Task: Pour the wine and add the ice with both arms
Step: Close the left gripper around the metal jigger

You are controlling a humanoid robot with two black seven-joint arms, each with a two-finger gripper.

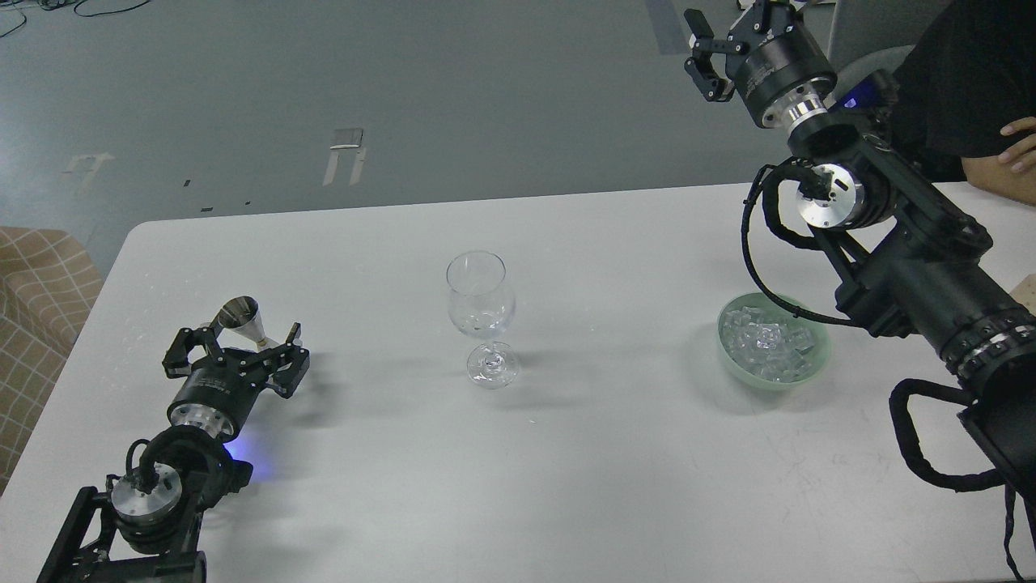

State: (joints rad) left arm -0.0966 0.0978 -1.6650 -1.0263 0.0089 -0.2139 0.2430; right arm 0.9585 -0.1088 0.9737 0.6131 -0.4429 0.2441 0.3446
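Note:
A clear wine glass (481, 312) stands upright in the middle of the white table (566, 486). A steel jigger (245, 321) stands at the left. My left gripper (236, 346) is open, its fingers on either side of the jigger's lower half, not closed on it. A pale green bowl (817, 364) at the right holds several clear ice cubes (765, 342). My right gripper (724, 36) is raised high at the top right, beyond the table's far edge, open and empty. No wine bottle shows.
A person's dark sleeve and hand (1016, 142) rest at the table's far right corner. A tan checked seat (36, 300) stands off the table's left edge. Grey floor lies beyond the far edge.

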